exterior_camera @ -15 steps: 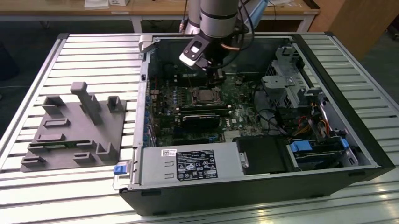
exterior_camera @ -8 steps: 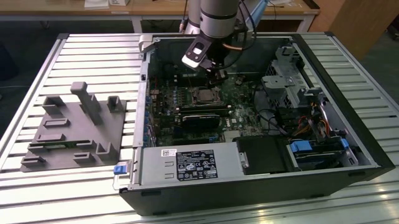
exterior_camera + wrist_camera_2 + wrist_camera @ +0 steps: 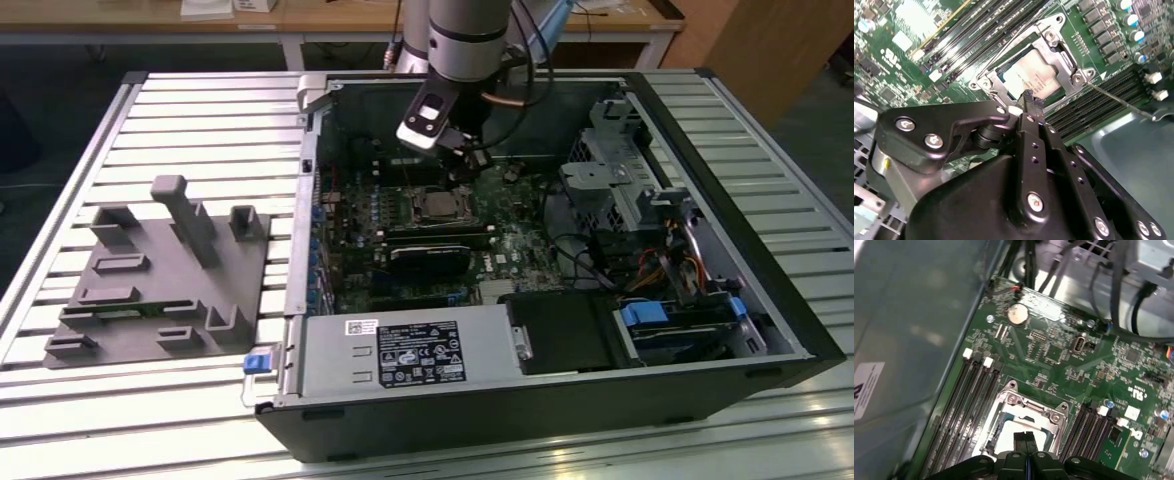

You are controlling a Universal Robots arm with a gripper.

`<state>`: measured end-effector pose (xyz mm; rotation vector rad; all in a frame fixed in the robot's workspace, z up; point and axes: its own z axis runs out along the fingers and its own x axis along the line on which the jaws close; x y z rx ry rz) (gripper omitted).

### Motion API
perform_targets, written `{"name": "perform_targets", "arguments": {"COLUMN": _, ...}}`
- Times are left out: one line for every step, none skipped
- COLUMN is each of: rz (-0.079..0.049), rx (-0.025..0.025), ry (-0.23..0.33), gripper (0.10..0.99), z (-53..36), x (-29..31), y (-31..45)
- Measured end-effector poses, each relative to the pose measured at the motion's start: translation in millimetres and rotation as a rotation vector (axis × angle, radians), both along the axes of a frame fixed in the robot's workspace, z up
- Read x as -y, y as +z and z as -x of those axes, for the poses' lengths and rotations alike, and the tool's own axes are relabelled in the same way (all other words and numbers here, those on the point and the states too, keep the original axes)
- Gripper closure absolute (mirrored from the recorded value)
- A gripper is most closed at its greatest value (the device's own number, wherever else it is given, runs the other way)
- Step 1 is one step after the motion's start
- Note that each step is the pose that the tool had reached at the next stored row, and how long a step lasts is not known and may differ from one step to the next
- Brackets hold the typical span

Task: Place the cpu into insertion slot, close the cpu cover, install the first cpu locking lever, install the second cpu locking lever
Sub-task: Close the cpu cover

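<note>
In the exterior view the tool (image 3: pixel 458 148) is being held low inside one open computer case (image 3: pixel 534 420) to reach the insertion slot (image 3: pixel 414 208); in both wrist views it is being shown closed and empty at the edge of one cpu (image 3: pixel 1031 75), which is lying in that slot beneath one flat cpu cover (image 3: pixel 1066 60).

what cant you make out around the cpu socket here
- Second wrist view: the gripper hides part of the cpu; contact between them is unclear.
- First wrist view: the gripper covers one side of the cpu cover.
- Exterior view: the insertion slot is too small to tell if latched.
</note>
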<state>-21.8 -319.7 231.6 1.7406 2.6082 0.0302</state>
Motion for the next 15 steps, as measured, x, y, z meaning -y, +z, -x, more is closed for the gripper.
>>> {"name": "perform_targets", "arguments": {"rz": 0.000, "rx": 0.0000, "ry": 0.015, "gripper": 0.980, "z": 0.0, "x": 0.0, "y": 0.0}}
{"name": "perform_targets", "arguments": {"rz": 0.000, "rx": 0.0000, "ry": 0.031, "gripper": 0.980, "z": 0.0, "x": 0.0, "y": -0.1}}
{"name": "perform_targets", "arguments": {"rz": 0.000, "rx": 0.0000, "ry": 0.047, "gripper": 0.980, "z": 0.0, "x": 0.0, "y": -0.1}}
{"name": "perform_targets", "arguments": {"rz": 0.000, "rx": 0.0000, "ry": 0.064, "gripper": 0.980, "z": 0.0, "x": 0.0, "y": -0.1}}
{"name": "perform_targets", "arguments": {"rz": 0.000, "rx": 0.0000, "ry": 0.080, "gripper": 0.980, "z": 0.0, "x": 0.0, "y": -0.2}}
{"name": "perform_targets", "arguments": {"rz": 0.000, "rx": 0.0000, "ry": 0.097, "gripper": 0.980, "z": 0.0, "x": 0.0, "y": -0.2}}
{"name": "perform_targets", "arguments": {"rz": 0.000, "rx": 0.0000, "ry": 0.114, "gripper": 0.980, "z": 0.0, "x": 0.0, "y": -0.2}}
{"name": "perform_targets", "arguments": {"rz": 0.000, "rx": 0.0000, "ry": 0.134, "gripper": 0.980, "z": 0.0, "x": 0.0, "y": -0.3}}
{"name": "perform_targets", "arguments": {"rz": 0.000, "rx": 0.0000, "ry": 0.151, "gripper": 0.980, "z": 0.0, "x": 0.0, "y": -0.3}}
{"name": "perform_targets", "arguments": {"rz": 0.000, "rx": 0.0000, "ry": 0.168, "gripper": 0.980, "z": 0.0, "x": 0.0, "y": -0.4}}
{"name": "perform_targets", "arguments": {"rz": 0.000, "rx": -0.0001, "ry": 0.186, "gripper": 0.980, "z": 0.0, "x": 0.0, "y": -0.4}}
{"name": "perform_targets", "arguments": {"rz": 0.000, "rx": -0.0001, "ry": 0.203, "gripper": 0.980, "z": 0.0, "x": 0.0, "y": -0.4}}
{"name": "perform_targets", "arguments": {"rz": 0.000, "rx": -0.0001, "ry": 0.221, "gripper": 0.980, "z": 0.0, "x": 0.0, "y": -0.5}}
{"name": "perform_targets", "arguments": {"rz": 0.000, "rx": 0.0000, "ry": 0.240, "gripper": 0.980, "z": 0.0, "x": 0.0, "y": -0.6}}
{"name": "perform_targets", "arguments": {"rz": 0.000, "rx": 0.0000, "ry": 0.257, "gripper": 0.980, "z": 0.0, "x": 0.0, "y": -0.6}}
